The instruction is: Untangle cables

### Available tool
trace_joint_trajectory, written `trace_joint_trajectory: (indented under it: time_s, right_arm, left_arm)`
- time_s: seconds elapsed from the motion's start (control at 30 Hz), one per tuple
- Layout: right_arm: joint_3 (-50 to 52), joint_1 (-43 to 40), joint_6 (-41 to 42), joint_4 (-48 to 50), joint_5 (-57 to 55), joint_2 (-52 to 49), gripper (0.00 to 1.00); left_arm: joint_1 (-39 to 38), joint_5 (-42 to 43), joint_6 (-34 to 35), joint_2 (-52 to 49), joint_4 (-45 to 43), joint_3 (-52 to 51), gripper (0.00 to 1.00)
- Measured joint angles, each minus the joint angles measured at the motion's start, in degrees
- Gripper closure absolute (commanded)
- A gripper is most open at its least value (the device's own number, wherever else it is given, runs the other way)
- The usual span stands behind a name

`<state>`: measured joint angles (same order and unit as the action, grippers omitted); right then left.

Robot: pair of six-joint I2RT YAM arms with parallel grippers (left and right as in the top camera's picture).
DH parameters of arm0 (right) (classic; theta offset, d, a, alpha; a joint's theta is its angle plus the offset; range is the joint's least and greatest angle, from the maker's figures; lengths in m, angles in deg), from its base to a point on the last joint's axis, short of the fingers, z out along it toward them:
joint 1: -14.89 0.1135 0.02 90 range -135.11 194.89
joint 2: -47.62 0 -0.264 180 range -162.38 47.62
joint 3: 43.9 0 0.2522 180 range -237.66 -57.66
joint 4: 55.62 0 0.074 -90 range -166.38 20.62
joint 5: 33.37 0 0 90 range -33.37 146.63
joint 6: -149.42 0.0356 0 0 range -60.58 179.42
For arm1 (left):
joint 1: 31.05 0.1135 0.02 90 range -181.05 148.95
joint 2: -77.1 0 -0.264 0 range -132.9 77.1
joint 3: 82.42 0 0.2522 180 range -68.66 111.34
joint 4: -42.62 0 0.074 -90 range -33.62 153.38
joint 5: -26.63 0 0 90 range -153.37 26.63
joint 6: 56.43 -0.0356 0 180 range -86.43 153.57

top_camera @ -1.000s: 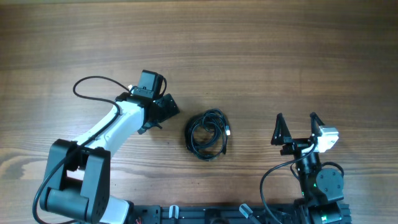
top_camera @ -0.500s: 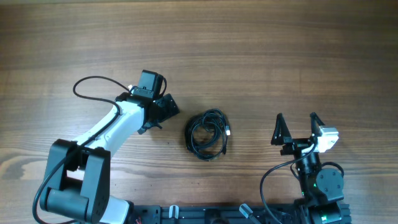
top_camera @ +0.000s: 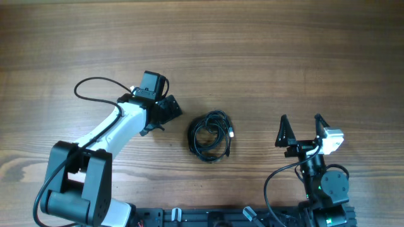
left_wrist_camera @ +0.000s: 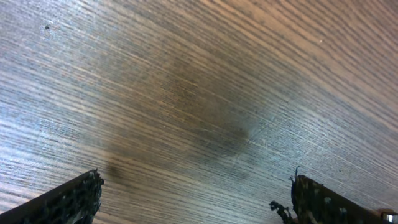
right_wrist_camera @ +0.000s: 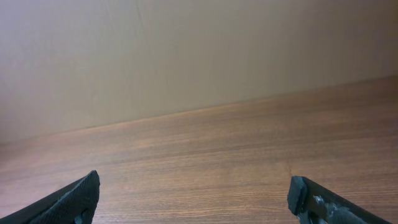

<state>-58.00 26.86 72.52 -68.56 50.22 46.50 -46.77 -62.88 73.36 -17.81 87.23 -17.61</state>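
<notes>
The cables (top_camera: 211, 136) lie as one coiled black bundle with small silvery plug ends on the wooden table (top_camera: 252, 57), seen only in the overhead view. My left gripper (top_camera: 165, 115) is open and empty, close above the wood just left of the bundle, apart from it. Its wrist view shows only its two fingertips (left_wrist_camera: 196, 199) and bare wood. My right gripper (top_camera: 300, 127) is open and empty at the front right, well right of the bundle. Its wrist view shows its two fingertips (right_wrist_camera: 196, 199), table and a pale wall.
The left arm's thick black wire (top_camera: 95, 85) loops over the table at the left. The arm bases and a black rail (top_camera: 208, 217) sit along the front edge. A pale wall (right_wrist_camera: 186, 56) stands beyond the far table edge.
</notes>
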Motion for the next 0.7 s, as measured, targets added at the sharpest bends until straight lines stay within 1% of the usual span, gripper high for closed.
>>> trace_joint_trajectory:
  time_s: [0.13, 0.23, 0.7]
  right_arm:
    - [0.0, 0.0, 0.0, 0.0, -0.02, 0.0, 0.0]
    - [0.0, 0.0, 0.0, 0.0, -0.02, 0.0, 0.0]
    - [0.0, 0.0, 0.0, 0.0, 0.0, 0.0, 0.0]
  left_arm:
    - [0.0, 0.0, 0.0, 0.0, 0.83, 0.0, 0.0]
    - [0.0, 0.0, 0.0, 0.0, -1.11, 0.0, 0.0]
    - [0.0, 0.0, -0.02, 0.02, -1.4, 0.0, 0.0]
